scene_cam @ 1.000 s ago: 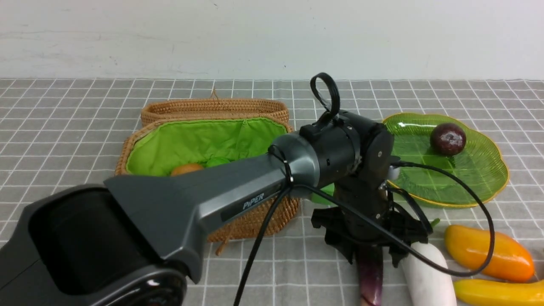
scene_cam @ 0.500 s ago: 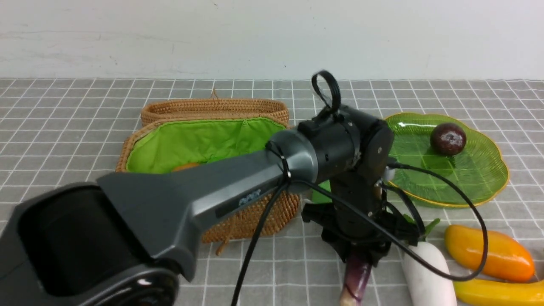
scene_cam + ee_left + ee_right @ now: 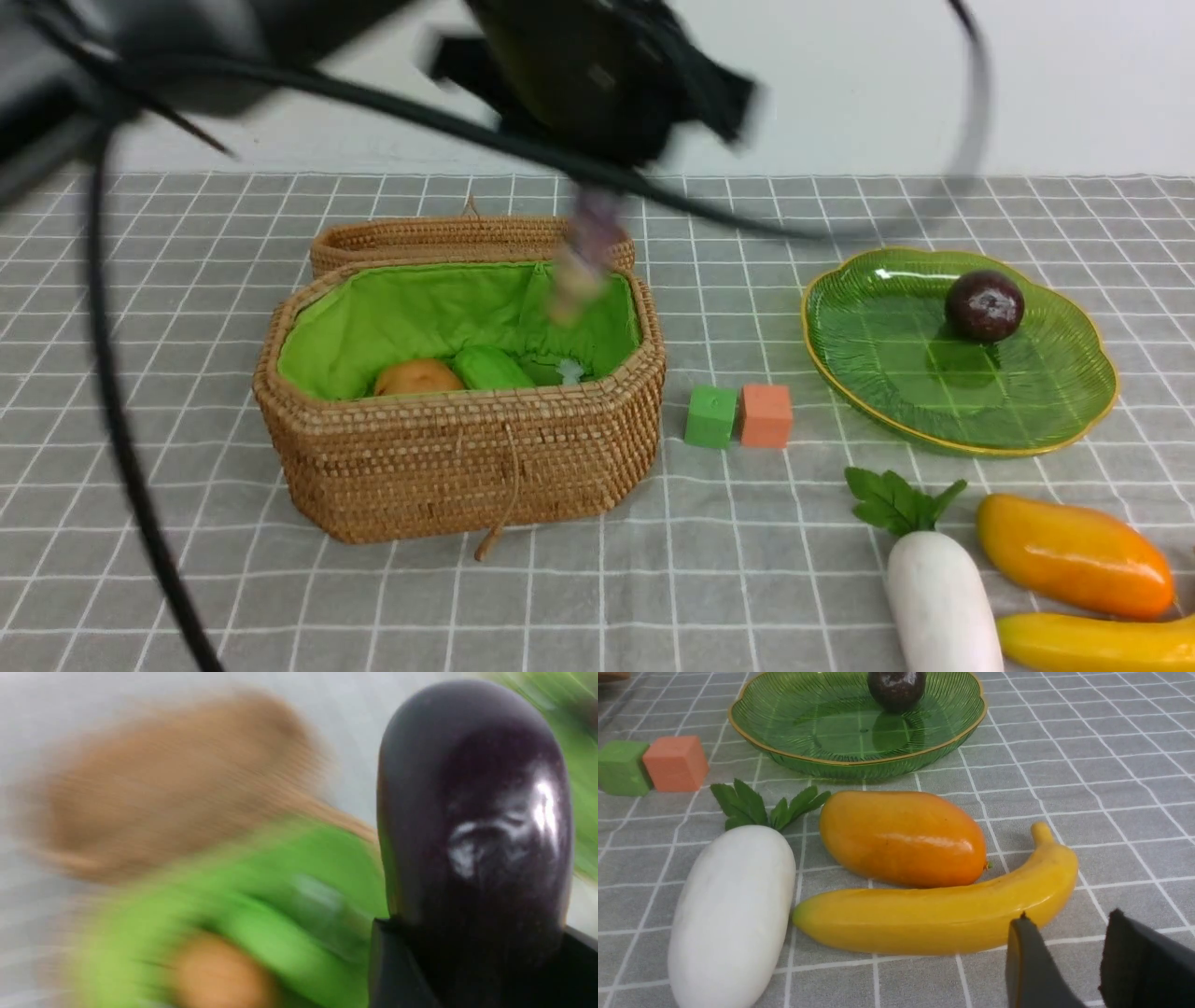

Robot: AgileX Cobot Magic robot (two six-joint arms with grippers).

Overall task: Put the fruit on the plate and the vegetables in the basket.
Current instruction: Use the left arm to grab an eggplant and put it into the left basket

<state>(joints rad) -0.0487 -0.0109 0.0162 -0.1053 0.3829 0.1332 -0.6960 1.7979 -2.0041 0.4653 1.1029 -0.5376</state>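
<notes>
I find the eggplant [image 3: 472, 812] clamped in my left tool [image 3: 602, 159], hanging lengthwise above the open basket [image 3: 457, 467]. I judge it is placed for release beside the potato [image 3: 417, 376] and cucumber [image 3: 490, 367]. The radish [image 3: 733, 914], mango [image 3: 901, 837] and banana [image 3: 938, 914] lie on the bench [image 3: 747, 579], and the mangosteen [image 3: 984, 304] sits on the plate [image 3: 1074, 420]. My right tool [image 3: 1069, 952] is narrowly parted and empty near the banana.

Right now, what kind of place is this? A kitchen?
Probably a robot test table, not a kitchen: a plastic-looking mango and radish lie on a grey checked cloth before a bare white wall.
</notes>
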